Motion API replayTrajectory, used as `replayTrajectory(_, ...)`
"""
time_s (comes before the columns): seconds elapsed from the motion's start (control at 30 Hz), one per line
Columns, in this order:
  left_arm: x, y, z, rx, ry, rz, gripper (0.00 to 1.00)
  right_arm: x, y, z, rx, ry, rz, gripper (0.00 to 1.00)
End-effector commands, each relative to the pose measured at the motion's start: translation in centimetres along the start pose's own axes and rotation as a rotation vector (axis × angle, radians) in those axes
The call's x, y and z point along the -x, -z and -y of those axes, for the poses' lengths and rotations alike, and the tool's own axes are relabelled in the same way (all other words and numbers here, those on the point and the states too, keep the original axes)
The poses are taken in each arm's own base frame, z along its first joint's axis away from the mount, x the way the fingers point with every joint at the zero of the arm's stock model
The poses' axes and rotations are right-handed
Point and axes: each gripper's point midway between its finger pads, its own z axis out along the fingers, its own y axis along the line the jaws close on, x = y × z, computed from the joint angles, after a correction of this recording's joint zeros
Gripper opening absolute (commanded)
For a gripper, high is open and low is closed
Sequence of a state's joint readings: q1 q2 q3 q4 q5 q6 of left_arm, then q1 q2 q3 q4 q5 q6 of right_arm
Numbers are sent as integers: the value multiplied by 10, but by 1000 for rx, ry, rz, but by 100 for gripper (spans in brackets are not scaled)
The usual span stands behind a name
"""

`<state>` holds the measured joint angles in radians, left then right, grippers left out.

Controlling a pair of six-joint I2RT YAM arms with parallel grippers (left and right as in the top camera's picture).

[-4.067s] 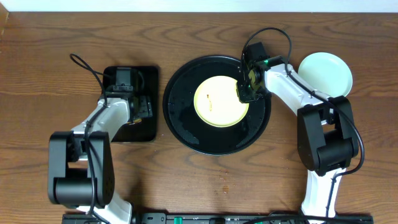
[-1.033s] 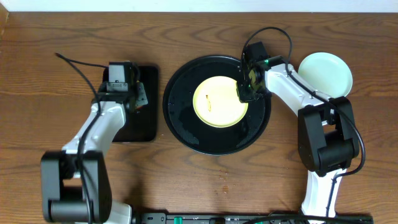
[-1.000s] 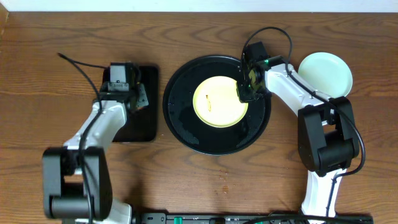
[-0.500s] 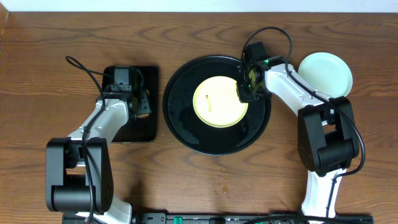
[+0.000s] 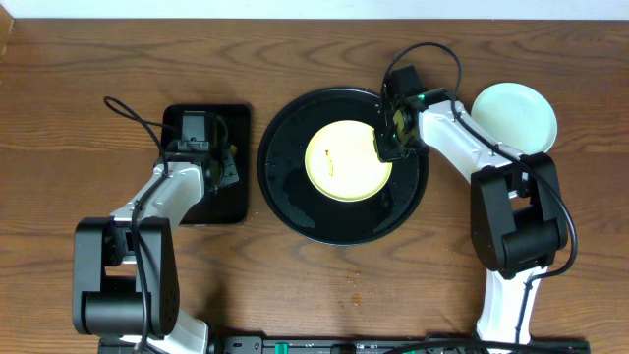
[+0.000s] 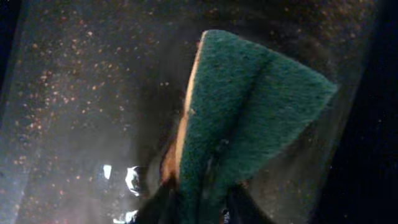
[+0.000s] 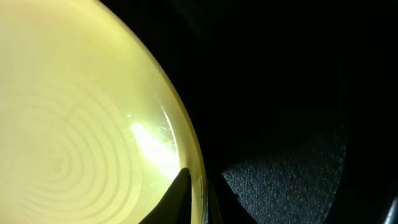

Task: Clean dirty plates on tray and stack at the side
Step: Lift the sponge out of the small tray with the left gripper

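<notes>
Robotics laboratory workstation: a cabled left arm (image 5: 162, 194) and right arm (image 5: 460, 138), mounted on a base rail (image 5: 295, 346) along the front edge of a wood-grain surface (image 5: 295, 280).

Overhead view is evenly lit and sharp, with only soft, faint shadows on the wooden table (image 5: 393, 285), though the yellow plate (image 5: 349, 160) is blown out nearly white in the middle and the glossy black tray (image 5: 295, 202) shows a dull sheen. Left wrist view is pretty dim and murky: the green sponge (image 6: 249, 112) is in decent focus, fibres and all, while the small rectangular tray (image 6: 74, 93) behind it is a speckled haze with a couple of hard white glints low down. Right wrist view is super contrasty, the plate glowing with a glare streak near its rim while everything on the right sinks into near black.
</notes>
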<state>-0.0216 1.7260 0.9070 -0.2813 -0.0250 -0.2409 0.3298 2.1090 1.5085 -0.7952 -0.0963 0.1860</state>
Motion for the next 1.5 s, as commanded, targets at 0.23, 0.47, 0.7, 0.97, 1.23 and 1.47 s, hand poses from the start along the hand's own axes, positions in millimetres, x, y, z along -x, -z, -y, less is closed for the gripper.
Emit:
replayTrajectory(0.23,6,-2,-1,-1,3,38,54,0,5,-3,1,12,9,9)
replayTrajectory(0.47,22,-1,4,-22,9,104,55,0,5,-3,1,12,9,9)
replayTrajectory(0.7,15,-12,3,-13,7,75,55,0,5,-3,1,12,9,9)
replayTrajectory(0.97,34,-4,8,-32,-20,146,8,0,5,-3,1,12,8,9)
replayTrajectory(1.23,85,85,16,-92,-28,396,7,0,5,-3,1,12,9,9)
replayTrajectory(1.47,98,141,-4,-23,10,532,7,0,5,-3,1,12,8,9)
